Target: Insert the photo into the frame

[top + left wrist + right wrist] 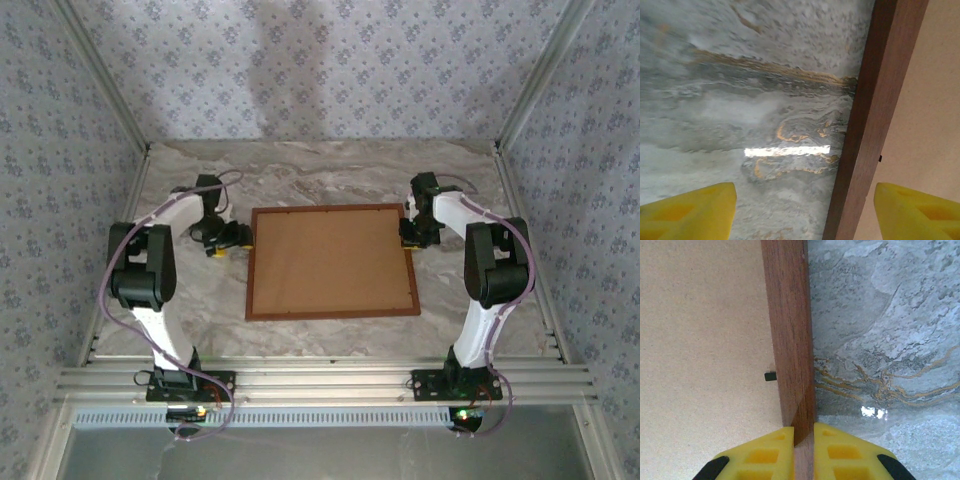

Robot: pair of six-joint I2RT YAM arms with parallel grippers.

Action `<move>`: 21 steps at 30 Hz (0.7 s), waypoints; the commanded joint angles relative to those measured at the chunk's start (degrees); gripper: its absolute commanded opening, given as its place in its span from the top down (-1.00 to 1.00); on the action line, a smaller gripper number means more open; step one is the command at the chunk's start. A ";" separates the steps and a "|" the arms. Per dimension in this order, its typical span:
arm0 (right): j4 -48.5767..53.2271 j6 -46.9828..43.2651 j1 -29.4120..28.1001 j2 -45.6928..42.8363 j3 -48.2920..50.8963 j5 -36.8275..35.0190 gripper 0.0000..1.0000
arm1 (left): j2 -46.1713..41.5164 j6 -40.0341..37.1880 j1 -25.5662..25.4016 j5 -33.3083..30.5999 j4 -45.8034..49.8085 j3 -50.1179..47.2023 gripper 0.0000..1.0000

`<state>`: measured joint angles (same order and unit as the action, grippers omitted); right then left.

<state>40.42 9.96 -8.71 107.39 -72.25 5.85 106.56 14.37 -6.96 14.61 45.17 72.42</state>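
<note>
Two grippers are flanking the frame (330,313) in the top view. It is lying flat on the table (300,185) between them, back side up as far as I can judge, with a plain brown board (330,260) filling it. The left gripper (243,238) is sitting at the frame's left bar and the right gripper (408,232) at its right bar, both near the far corners.

From the left wrist, the yellow fingers (690,212) are standing apart and straddling the bar (875,100). One finger is hanging over bare table and the other over the board. The wood is running up between them, and I can't make out either finger touching it.

From the right wrist, the fingers (765,455) are pressing together on the bar (787,315), clamping it from both sides. A small black tab (770,375) is sticking out from the bar's inner edge just ahead of the fingers, over the board.

I am reading this as the taking-hold step, with one side gripped and the other not yet. The next move is calling for the left fingers to close on their bar, and then for both arms to lift evenly, since a thin frame held by one edge could twist. Whether the photo is already lying under the board, I cannot tell.
</note>
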 commanded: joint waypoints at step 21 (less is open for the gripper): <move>-0.31 0.99 0.02 1.83 2.04 0.80 0.70 | 4.94 -1.10 -2.34 -2.82 0.10 3.37 -0.45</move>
<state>40.27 10.07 -8.58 107.35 -72.14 6.26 109.82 14.26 -8.54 12.40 45.87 74.24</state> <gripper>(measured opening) 0.151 0.725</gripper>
